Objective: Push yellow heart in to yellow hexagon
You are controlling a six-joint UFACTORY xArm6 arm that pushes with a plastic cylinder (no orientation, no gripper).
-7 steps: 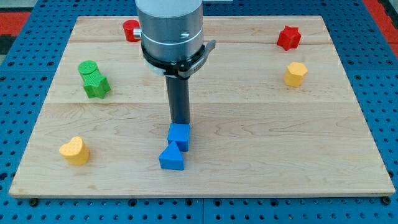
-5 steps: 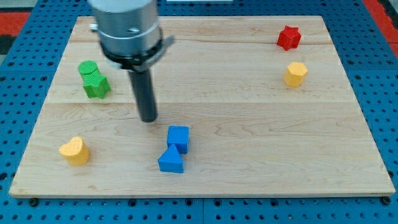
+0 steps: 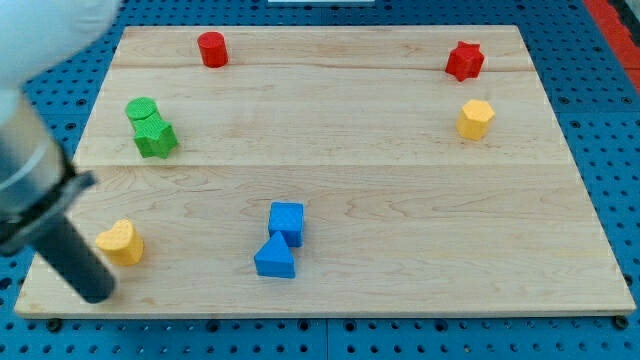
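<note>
The yellow heart [image 3: 121, 241] lies near the board's lower left corner. The yellow hexagon [image 3: 476, 118] sits far off at the view's right, upper part of the board. My rod comes in blurred from the view's left edge, and my tip [image 3: 97, 293] rests close to the board's bottom edge, just below and left of the yellow heart, a small gap apart from it.
A blue cube [image 3: 287, 220] touches a blue triangle [image 3: 275, 258] at the bottom middle. A green cylinder [image 3: 142, 109] and green star [image 3: 156, 138] sit together at the left. A red cylinder [image 3: 211, 49] is at the top, a red star [image 3: 464, 61] at top right.
My rod has swept from above the blue cube leftwards and down to the lower left corner beside the yellow heart. The blue cube and blue triangle have moved slightly toward the board's bottom edge; no other block has moved.
</note>
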